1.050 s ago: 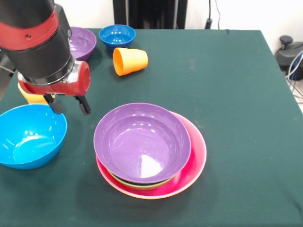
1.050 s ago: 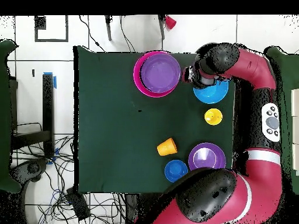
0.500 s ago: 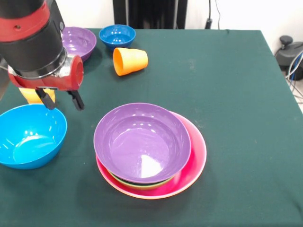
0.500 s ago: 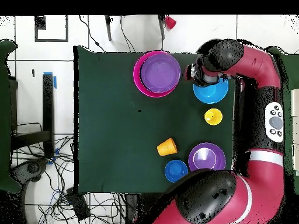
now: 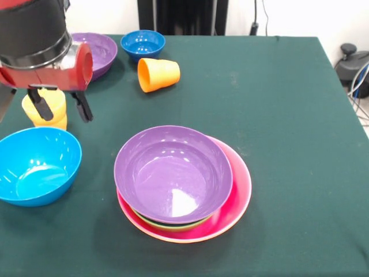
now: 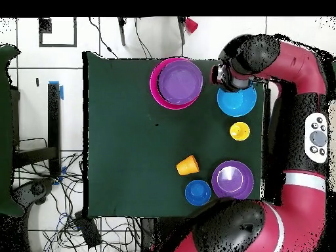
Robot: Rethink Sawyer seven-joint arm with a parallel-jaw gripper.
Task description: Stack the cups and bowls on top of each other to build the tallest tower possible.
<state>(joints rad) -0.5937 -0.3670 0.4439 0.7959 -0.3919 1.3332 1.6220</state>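
Dark green cloth covers the surface [image 5: 288, 115] under all the pieces. At the front view's left, the light blue bowl [image 5: 36, 165] sits open side up, just below my gripper [image 5: 59, 107]. My gripper hangs above the cloth with its two black fingers [image 5: 82, 106] spread apart, holding nothing; the yellow cup [image 5: 48, 109] stands upright right behind them. My arm drops in from the top left corner. Further back sit a purple bowl [image 5: 98, 51], a dark blue bowl [image 5: 142, 44] and the orange cup [image 5: 158, 74], tipped on its side, mouth facing left. Rightward, the tower [image 5: 181, 182] has a purple bowl on top and pink outermost.
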